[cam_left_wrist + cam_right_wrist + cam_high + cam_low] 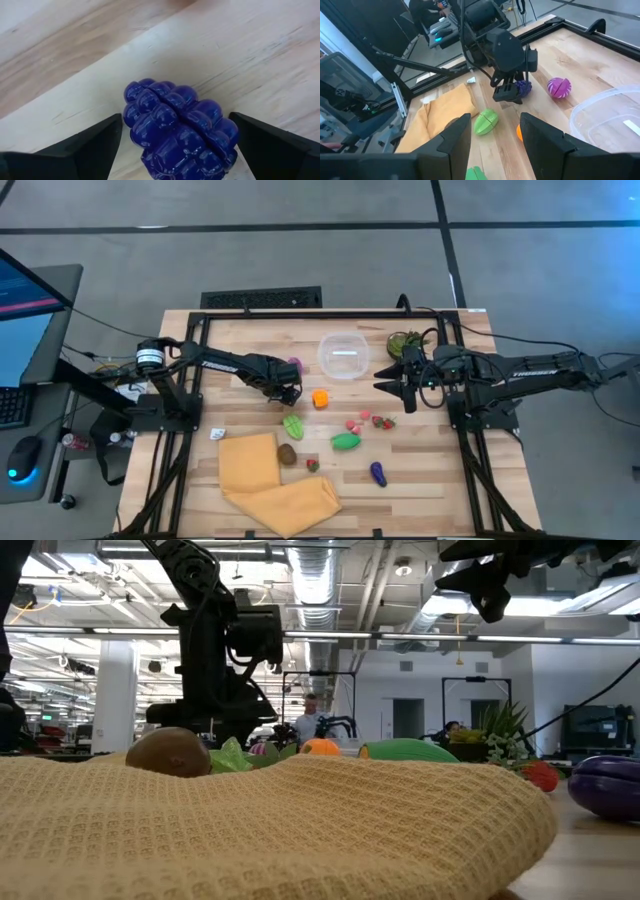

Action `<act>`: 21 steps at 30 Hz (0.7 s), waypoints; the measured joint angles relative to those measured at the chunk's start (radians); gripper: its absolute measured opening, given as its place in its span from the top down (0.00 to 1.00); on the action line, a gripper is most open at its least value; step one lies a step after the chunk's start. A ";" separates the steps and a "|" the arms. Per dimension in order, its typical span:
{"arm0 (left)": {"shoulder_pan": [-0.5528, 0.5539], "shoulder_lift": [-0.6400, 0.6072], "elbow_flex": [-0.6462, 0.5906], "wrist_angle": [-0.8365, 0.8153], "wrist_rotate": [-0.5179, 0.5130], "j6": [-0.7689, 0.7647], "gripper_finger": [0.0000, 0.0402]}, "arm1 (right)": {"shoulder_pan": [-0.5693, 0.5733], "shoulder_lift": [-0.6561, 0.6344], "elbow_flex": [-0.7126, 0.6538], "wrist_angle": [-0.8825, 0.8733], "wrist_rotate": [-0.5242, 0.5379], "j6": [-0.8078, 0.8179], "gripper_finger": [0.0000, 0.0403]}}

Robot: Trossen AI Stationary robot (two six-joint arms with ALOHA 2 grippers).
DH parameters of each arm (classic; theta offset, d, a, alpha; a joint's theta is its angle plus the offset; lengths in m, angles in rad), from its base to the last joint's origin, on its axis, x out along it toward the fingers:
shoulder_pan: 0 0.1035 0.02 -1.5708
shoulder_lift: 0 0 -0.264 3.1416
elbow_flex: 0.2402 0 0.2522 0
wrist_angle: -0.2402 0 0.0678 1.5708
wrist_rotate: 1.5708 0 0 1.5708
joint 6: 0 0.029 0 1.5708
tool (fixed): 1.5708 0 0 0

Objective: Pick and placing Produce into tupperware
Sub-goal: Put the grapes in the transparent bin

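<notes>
A dark blue, bumpy piece of produce [180,131] lies on the wooden table; it is purple in the right wrist view [524,87]. My left gripper [175,150] points down over it, open, one finger close on each side of it; from above [290,393] it hides the piece. A magenta piece [295,364] lies just beyond. The clear round tupperware [325,345] stands at the table's far middle. My right gripper [495,145] hangs open with nothing in it above the table's right part [405,388]. Orange [320,398], green [293,426] and brown [287,454] pieces lie nearer.
A folded yellow cloth [270,480] covers the near left of the table. Another green piece [346,441], small red pieces [355,423] and a purple piece [378,473] lie in the near middle. A potted plant [405,342] stands right of the tupperware.
</notes>
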 joint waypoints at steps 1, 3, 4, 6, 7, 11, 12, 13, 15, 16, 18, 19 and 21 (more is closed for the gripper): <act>0.000 0.000 0.000 0.001 0.000 0.001 0.12 | 0.000 0.000 0.000 0.000 0.000 0.000 0.52; 0.000 0.000 0.000 0.003 0.000 0.004 0.15 | 0.000 0.000 0.000 0.000 0.000 0.000 0.52; 0.000 0.000 0.000 0.005 0.000 0.004 0.17 | 0.000 0.000 0.000 0.000 0.000 0.000 0.52; 0.000 0.001 0.000 0.007 0.000 0.005 0.20 | 0.000 0.000 0.000 0.000 0.000 0.000 0.52; -0.001 0.001 0.000 0.008 0.000 0.005 0.22 | 0.000 0.000 0.000 0.000 0.000 0.000 0.52; -0.001 0.001 0.001 0.011 0.000 0.010 0.26 | 0.000 0.000 0.000 0.000 0.000 0.000 0.52; -0.001 0.001 0.001 0.011 -0.001 0.010 0.27 | 0.000 0.000 0.000 0.000 0.000 0.000 0.52; -0.001 0.001 0.001 0.011 -0.002 0.011 0.28 | 0.000 0.000 0.000 0.000 0.000 0.000 0.52; -0.001 0.001 0.001 0.011 -0.004 0.011 0.29 | 0.000 0.001 0.000 0.000 0.000 0.000 0.52; -0.001 0.001 0.001 0.011 -0.004 0.011 0.29 | 0.000 0.002 0.000 0.001 0.000 0.001 0.52; -0.001 0.001 0.001 0.011 -0.005 0.011 0.30 | 0.000 0.002 0.000 0.001 0.000 0.001 0.52; -0.001 0.001 0.001 0.011 -0.005 0.011 0.30 | 0.000 0.002 0.000 0.001 0.000 0.001 0.52; -0.001 0.001 0.001 0.011 -0.006 0.011 0.31 | 0.000 0.002 0.000 0.001 0.000 0.001 0.52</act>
